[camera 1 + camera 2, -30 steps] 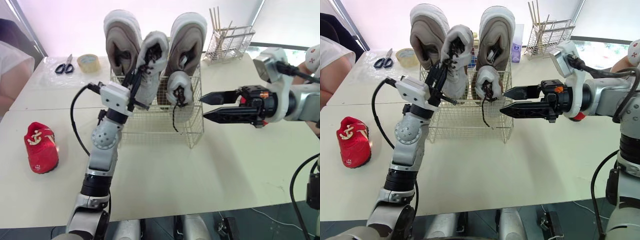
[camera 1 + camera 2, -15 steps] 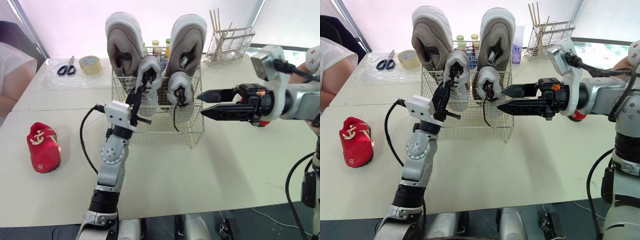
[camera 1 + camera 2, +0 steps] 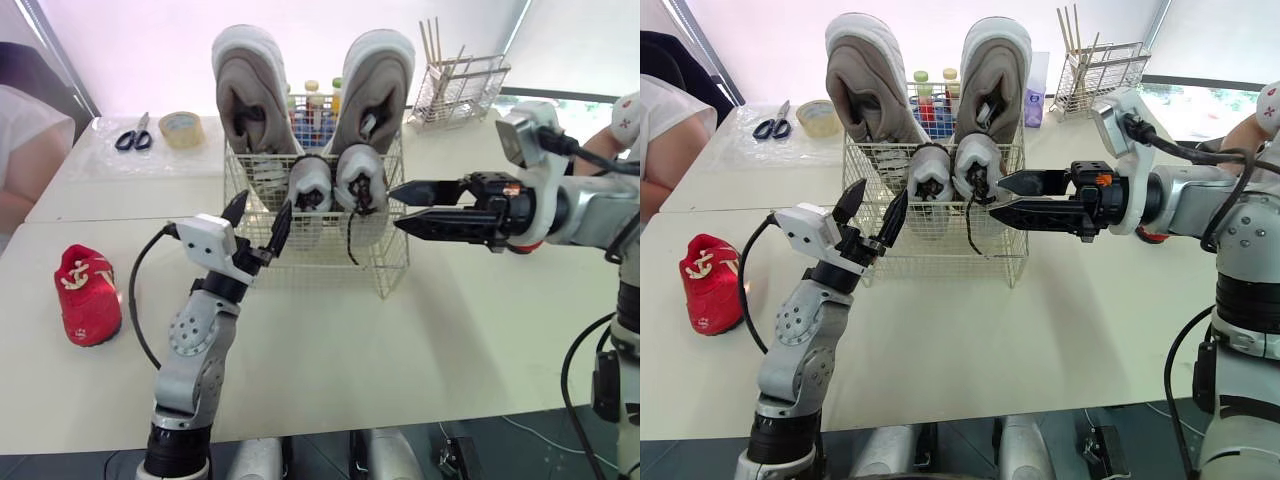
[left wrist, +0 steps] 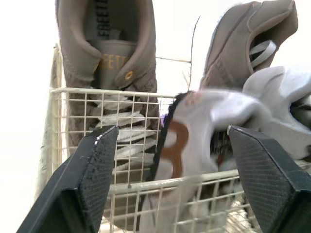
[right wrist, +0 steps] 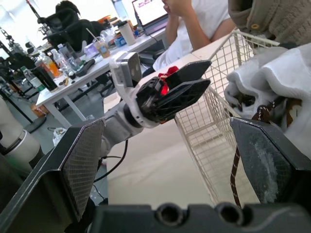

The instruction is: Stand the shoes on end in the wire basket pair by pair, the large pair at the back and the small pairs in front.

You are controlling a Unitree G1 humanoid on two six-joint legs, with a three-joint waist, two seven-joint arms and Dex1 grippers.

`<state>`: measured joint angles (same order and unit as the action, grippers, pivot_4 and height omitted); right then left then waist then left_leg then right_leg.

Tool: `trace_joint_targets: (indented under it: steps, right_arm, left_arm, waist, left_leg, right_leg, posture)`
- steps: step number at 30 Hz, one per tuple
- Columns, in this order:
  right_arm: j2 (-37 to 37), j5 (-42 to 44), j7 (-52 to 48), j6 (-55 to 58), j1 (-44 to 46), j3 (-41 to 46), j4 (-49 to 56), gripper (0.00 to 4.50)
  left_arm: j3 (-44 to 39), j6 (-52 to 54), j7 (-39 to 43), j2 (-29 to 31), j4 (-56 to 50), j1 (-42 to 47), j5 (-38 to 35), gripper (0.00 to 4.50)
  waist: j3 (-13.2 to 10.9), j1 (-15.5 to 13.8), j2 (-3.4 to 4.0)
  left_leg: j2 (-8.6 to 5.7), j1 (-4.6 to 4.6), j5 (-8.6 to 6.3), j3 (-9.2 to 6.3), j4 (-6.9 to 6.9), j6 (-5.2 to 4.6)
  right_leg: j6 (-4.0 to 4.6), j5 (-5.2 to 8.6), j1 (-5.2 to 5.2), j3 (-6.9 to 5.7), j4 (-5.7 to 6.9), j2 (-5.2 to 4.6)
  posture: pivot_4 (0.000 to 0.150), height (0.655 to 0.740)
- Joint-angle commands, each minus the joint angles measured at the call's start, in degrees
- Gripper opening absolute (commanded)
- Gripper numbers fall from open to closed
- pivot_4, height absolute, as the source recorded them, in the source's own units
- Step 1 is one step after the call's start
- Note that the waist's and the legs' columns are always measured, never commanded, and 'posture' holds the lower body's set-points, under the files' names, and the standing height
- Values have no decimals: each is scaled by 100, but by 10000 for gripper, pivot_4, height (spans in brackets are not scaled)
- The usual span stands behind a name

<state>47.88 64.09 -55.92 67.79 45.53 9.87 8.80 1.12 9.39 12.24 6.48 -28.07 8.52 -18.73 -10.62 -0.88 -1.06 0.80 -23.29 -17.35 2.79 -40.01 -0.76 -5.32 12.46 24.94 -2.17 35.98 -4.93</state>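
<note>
Large shoes (image 3: 248,85) stand on end at the back of the wire basket (image 3: 385,250), toes down, side by side. Small grey shoes (image 3: 310,185) stand in front of them, inside the basket's front wall, a dark lace hanging from the right one. One red shoe (image 3: 85,295) lies on the table (image 3: 400,340), well apart to the left. Left gripper (image 3: 260,212) hovers just before the basket's front left, jaws spread, empty. Right gripper (image 3: 396,207) hangs at the basket's right side near the right small shoe, jaws spread, holding nothing. Scissors (image 3: 132,133) and a tape roll (image 3: 181,128) lie behind.
</note>
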Motion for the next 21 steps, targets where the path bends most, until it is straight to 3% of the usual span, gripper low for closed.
trace_joint_targets:
  steps: [1,7,9,12,15,17,21]
  right_arm:
    - [-46,-3,4,-162,19,163,12,45000]
    - [-66,-2,60,-177,30,266,-131,45000]
    - [-85,-143,225,-297,159,347,-377,45000]
    - [-156,-557,713,-860,492,653,-961,45000]
    - [-83,-1060,994,-1476,494,912,-1478,45000]
    - [-181,-1785,1649,-2549,304,1298,-2087,45000]
    - [-227,-3352,2576,-4415,-690,1331,-2629,45000]
  left_arm:
    - [-104,310,36,87,-480,-48,-353,38307]
    - [-1074,1037,-245,291,-1010,368,-1955,38307]
    - [-1456,1633,-330,876,-1245,797,-2820,38307]
    - [-1780,2566,-89,2207,-1563,1140,-4269,44566]
    - [-1909,2972,-242,3003,-1659,1139,-5778,44566]
    - [-1924,3199,-248,3630,-1746,882,-7077,44566]
    - [-1854,3617,-333,4615,-1755,460,-7619,44566]
  waist:
    - [0,11,0]
    - [0,13,0]
    - [-2,10,-2]
    - [-3,20,1]
    - [-2,14,4]
    - [-3,16,0]
    - [-3,-4,0]
  left_leg:
    - [0,0,0,1,0,0]
    - [2,1,0,-3,0,0]
    - [2,1,0,-4,0,0]
    - [2,0,0,-7,-3,1]
    - [-4,1,-1,1,0,0]
    - [-5,0,-1,-3,0,1]
    - [-15,2,0,-4,-1,2]
  right_leg:
    - [0,0,-1,1,0,0]
    - [0,0,0,0,2,3]
    - [0,0,0,0,1,4]
    - [0,0,0,-1,2,7]
    - [-1,0,-1,10,-2,4]
    - [-1,1,-4,11,-9,2]
    - [1,1,-13,12,-13,-3]
  posture:
    - [1500,7400]
    - [1500,7400]
    - [1500,7400]
    - [1500,7400]
    - [1500,7400]
    - [1500,7400]
    - [1500,7400]
